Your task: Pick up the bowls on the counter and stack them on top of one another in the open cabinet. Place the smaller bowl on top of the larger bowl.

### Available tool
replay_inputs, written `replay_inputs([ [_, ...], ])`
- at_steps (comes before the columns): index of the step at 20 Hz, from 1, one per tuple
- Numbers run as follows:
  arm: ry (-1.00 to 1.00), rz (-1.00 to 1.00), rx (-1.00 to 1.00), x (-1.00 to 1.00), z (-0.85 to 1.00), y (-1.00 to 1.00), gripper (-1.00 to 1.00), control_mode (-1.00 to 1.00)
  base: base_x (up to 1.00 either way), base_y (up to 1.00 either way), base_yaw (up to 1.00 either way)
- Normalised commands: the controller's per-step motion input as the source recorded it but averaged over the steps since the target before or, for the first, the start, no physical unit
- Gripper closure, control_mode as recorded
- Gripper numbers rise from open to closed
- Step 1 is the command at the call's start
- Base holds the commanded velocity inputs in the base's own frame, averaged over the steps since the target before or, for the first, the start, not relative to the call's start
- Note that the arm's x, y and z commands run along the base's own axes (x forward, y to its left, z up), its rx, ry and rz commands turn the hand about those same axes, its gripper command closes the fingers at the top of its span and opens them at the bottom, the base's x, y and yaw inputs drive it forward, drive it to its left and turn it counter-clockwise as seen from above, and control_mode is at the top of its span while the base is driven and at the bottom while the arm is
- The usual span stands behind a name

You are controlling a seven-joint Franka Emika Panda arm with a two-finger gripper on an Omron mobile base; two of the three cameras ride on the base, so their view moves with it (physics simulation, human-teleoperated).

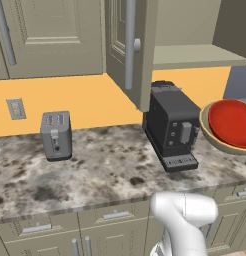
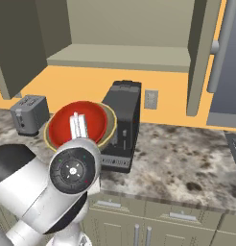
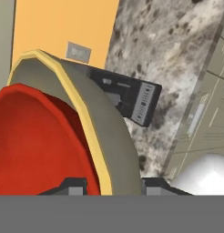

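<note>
**Nested bowls, held at the rim above the surface**

Item 1: tan bowl (image 3: 114, 150). Wide, deep, thick-walled, with a yellowish lip. It looks rigid and probably of moderate weight. In the right base view it hangs in the air at 9 o'clock of the coffee machine (image 2: 122, 126), clear of the surface (image 2: 187, 158) and below the cabinet (image 2: 124, 56) shelf.

Item 2: red bowl (image 3: 36, 145). Smaller and glossy, it sits inside the tan one, its edge a little above the tan lip. It is pinched too, but once let go a steep tilt could likely slide it out; the glaze looks slippery.

Item 3: pincer (image 3: 113, 186). It pinches both bowls' walls, one tip inside the red bowl, the other on the outer side. The hold is at the rim, at 6 o'clock of the hand view. A rim hold on a broad bowl puts most of the weight away from the tips, so the pair may want to swing; slow, level carrying seems wise. Both bowls are probably breakable if knocked against the door (image 1: 129, 50) or the shelf edge.

Item 4: toaster (image 1: 56, 135). It stands on the surface at 9 o'clock of the coffee machine in the left base view, well apart from the bowls.

Status: stacking order is correct already; setting the pair on the shelf is not yet done.
</note>
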Motion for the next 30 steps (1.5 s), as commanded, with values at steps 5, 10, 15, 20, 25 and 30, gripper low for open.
replay_inputs([
  [5, 0.00, 0.00, 0.00, -0.06, 0.27, 0.49, 1.00, -1.00, 0.00, 0.00, 0.00],
  [10, 0.00, -0.02, 0.00, 0.00, 0.28, 0.49, 1.00, -1.00, 0.00, 0.00, 0.00],
  [15, 0.03, -0.08, 0.00, 0.13, 0.29, 0.19, 1.00, -1.00, 0.00, 0.00, 0.00],
  [20, 0.06, -0.13, 0.00, 0.24, 0.39, 0.00, 1.00, -1.00, 0.00, 0.00, 0.00],
  [25, 0.04, -0.11, 0.00, 0.18, 0.44, 0.03, 1.00, -1.00, 0.00, 0.00, 0.00],
  [30, 0.00, -0.07, 0.00, 0.15, 0.38, 0.03, 1.00, -1.00, 0.00, 0.00, 0.00],
])
